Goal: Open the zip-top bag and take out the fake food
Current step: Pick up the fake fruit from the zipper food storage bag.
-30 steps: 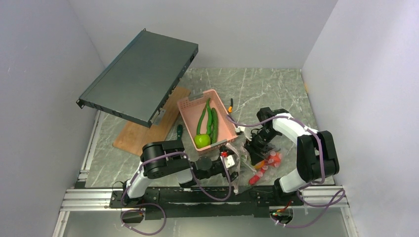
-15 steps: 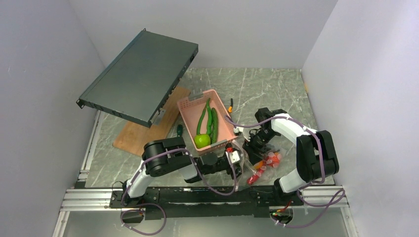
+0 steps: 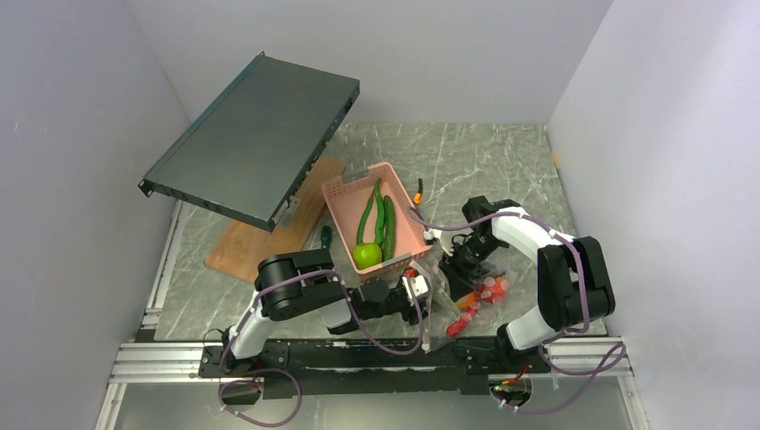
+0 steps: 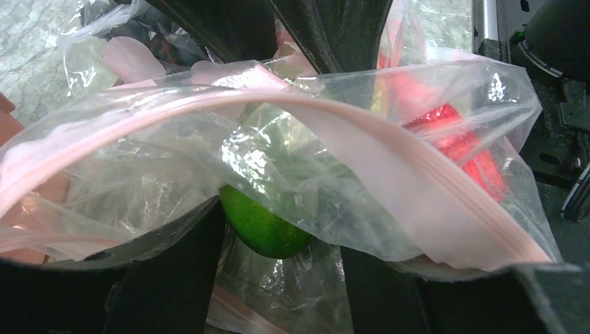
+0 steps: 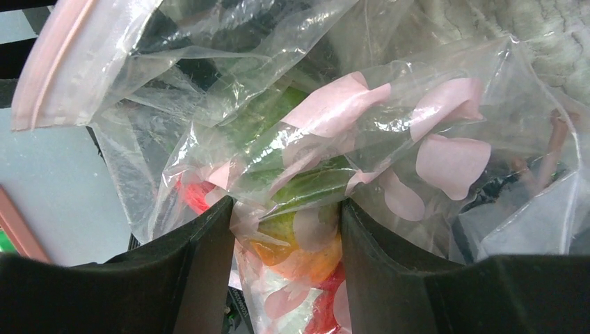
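The zip-top bag (image 3: 441, 303) lies crumpled between my two grippers near the front edge. In the left wrist view its pink zip strip (image 4: 389, 174) drapes over my left fingers (image 4: 174, 271). My left gripper (image 3: 419, 291) stands at the bag mouth, jaws narrowed round a green piece of fake food (image 4: 268, 226) that touches the left finger. Red pieces (image 4: 463, 142) lie deeper in the bag. My right gripper (image 3: 466, 269) is shut on the bag (image 5: 389, 125), pinching plastic with an orange and green piece (image 5: 309, 254) inside. Red pieces (image 3: 479, 296) show through the bag.
A pink perforated basket (image 3: 345, 190) behind the bag holds a lime-green apple (image 3: 366, 256) and long green pods (image 3: 378, 219). A green-handled screwdriver (image 3: 324, 236) lies beside it. A wooden board (image 3: 255, 246) and a tilted dark panel (image 3: 255, 134) are at the left.
My left gripper pushed right into the bag mouth, then drew back a little to the left, and the bag's near edge shifted with it. My right gripper has stayed put.
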`<action>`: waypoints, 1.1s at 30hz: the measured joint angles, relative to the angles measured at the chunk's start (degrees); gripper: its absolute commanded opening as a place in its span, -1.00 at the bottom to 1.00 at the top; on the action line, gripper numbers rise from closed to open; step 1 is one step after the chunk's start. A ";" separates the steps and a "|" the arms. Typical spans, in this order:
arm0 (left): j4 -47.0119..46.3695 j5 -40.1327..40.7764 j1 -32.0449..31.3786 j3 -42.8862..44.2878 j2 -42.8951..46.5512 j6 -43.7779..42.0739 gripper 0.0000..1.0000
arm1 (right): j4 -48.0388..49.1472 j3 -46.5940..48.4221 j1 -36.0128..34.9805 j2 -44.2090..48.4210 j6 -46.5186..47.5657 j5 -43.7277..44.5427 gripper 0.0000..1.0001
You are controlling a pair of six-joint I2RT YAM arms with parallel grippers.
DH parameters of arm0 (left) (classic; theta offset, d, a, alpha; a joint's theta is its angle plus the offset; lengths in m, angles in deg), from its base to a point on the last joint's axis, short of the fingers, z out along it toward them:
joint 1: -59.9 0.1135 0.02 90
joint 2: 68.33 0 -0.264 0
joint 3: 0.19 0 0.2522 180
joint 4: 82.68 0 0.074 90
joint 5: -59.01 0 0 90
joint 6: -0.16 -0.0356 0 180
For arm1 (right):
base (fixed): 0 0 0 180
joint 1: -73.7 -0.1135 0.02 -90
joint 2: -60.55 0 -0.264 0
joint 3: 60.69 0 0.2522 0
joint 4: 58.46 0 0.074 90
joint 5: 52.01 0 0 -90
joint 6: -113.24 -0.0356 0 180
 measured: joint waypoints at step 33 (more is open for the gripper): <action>-0.85 -1.40 0.02 -2.60 3.50 0.37 0.71 | 1.27 -1.01 -0.74 -0.37 -1.70 -2.97 -0.37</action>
